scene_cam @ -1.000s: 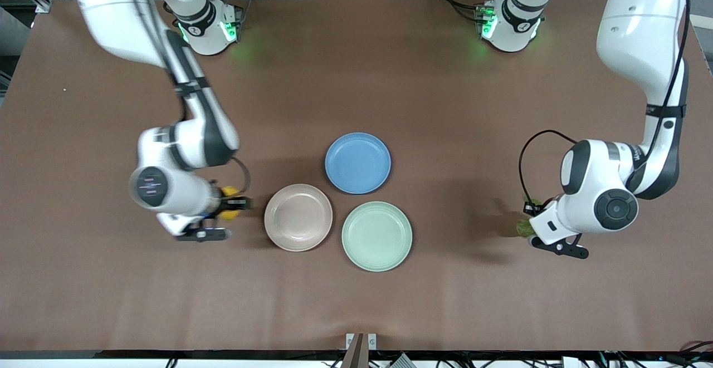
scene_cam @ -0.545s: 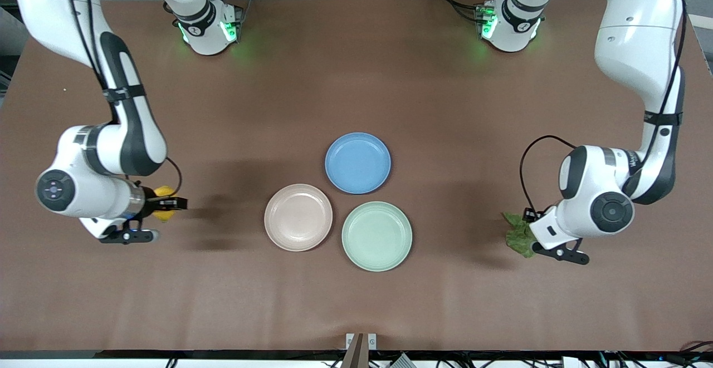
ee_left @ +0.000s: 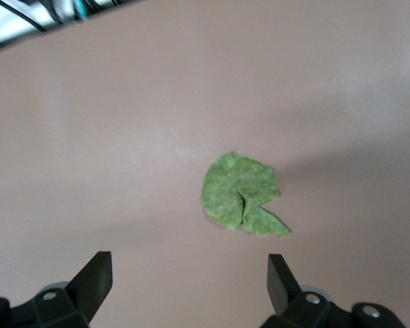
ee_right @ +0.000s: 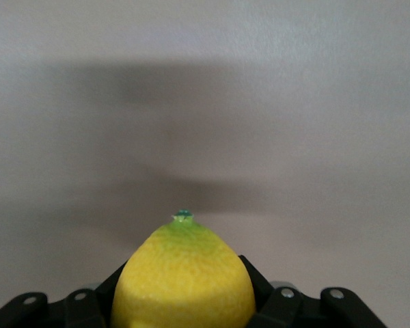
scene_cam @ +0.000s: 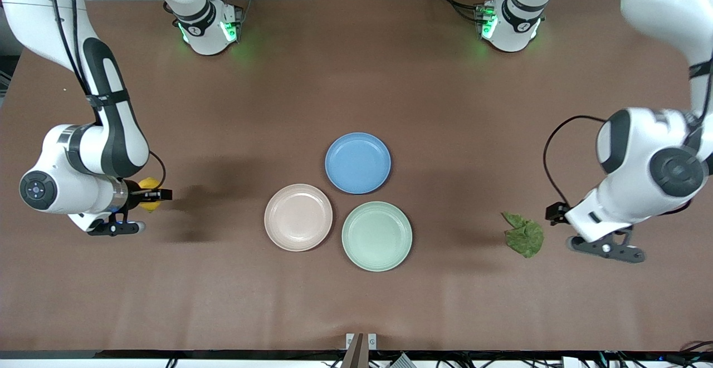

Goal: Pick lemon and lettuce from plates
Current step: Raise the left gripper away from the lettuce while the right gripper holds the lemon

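My right gripper (scene_cam: 157, 194) is shut on the yellow lemon (scene_cam: 148, 184) and holds it over bare table toward the right arm's end. In the right wrist view the lemon (ee_right: 184, 280) fills the jaws, its green tip pointing out. The crinkled green lettuce (scene_cam: 525, 237) lies flat on the table toward the left arm's end. My left gripper (scene_cam: 558, 212) is open and empty, well above the table. In the left wrist view the lettuce (ee_left: 240, 195) lies ahead of the spread fingers (ee_left: 281, 277). The beige-pink plate (scene_cam: 298, 217) and the mint green plate (scene_cam: 376, 236) stand side by side, both empty.
An empty blue plate (scene_cam: 357, 162) stands just farther from the front camera than the two other plates. The brown table (scene_cam: 356, 78) stretches out on all sides of the plates.
My left gripper has let go of the lettuce and drawn away toward its own end; the leaf now lies on the table. My right gripper carried the lemon farther toward the right arm's end.
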Robot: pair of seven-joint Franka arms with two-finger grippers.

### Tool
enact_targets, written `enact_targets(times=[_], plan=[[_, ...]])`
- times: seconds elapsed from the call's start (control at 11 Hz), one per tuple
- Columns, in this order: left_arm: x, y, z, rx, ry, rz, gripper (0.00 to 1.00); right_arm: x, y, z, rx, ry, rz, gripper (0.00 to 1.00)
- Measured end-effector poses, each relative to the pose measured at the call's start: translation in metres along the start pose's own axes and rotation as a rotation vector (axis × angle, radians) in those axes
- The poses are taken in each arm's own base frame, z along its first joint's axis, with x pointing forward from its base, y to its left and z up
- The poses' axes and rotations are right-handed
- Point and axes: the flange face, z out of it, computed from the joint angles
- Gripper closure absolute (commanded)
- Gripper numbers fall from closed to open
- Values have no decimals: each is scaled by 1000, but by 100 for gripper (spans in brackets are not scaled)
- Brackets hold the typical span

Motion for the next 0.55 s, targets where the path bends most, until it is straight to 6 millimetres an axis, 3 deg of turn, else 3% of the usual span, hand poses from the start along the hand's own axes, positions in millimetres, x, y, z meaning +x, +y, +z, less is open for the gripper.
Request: enact_targets(times=[0.18,0.27,0.36,0.55], plan=[[-7,-8,-44,-13,43,-38,0,-1,6,18,3,-25,8,43],[-15,-13,-63,-12,36,-56,0,1,7,29,2,-33,10,34],[-22,-16,-79,-10,26,-79,0,3,8,41,0,-36,10,0],[-37,-24,-109,-26,15,-124,0,7,8,59,-3,-37,11,0]])
